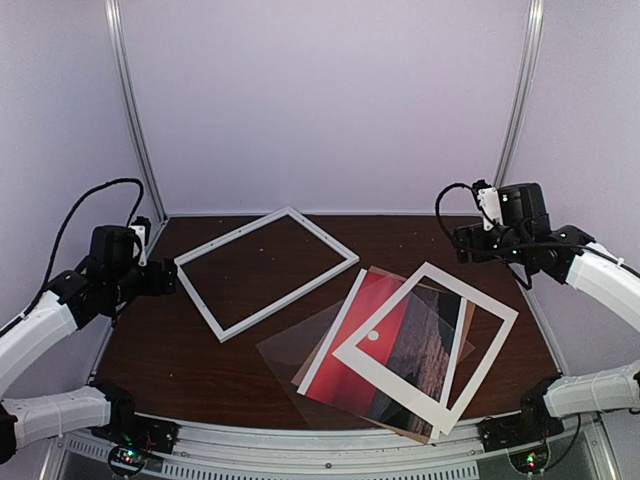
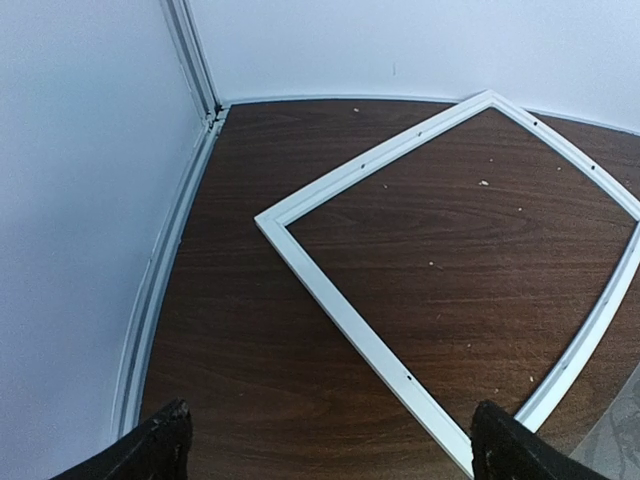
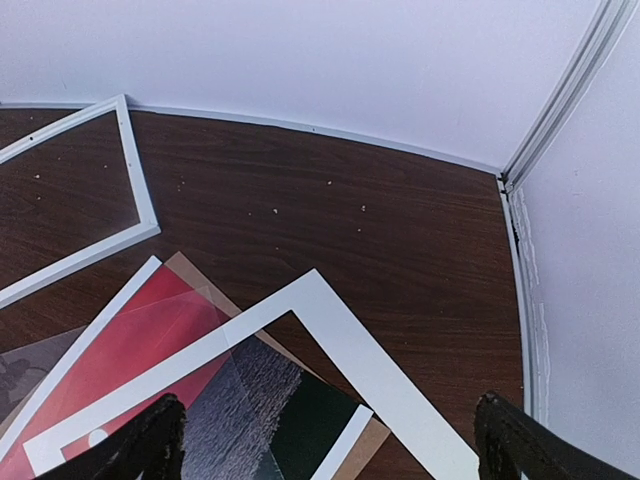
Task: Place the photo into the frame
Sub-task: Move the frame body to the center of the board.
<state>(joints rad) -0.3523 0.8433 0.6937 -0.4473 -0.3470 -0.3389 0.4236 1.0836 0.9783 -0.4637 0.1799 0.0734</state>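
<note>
The frame (image 1: 233,237), a thin white rectangle, lies flat at the back left of the dark wooden table, with bare table inside it. My left gripper (image 1: 165,278) hovers by its left corner, open and holding nothing; in the left wrist view its near bar (image 2: 405,377) runs between my open fingers (image 2: 333,440). The photo (image 1: 360,350), red sky with a small white sun over dark sea, lies front right in a loose stack. My right gripper (image 1: 463,243) is open and holds nothing behind that stack; the right wrist view shows the photo (image 3: 130,340) below it (image 3: 330,430).
A wide-bordered white paper mat (image 1: 470,297) lies skewed on top of the photo. A brown backing board (image 3: 190,272) sticks out from under the photo. A clear sheet (image 1: 290,350) spreads toward the left of the stack. White walls enclose the back and both sides.
</note>
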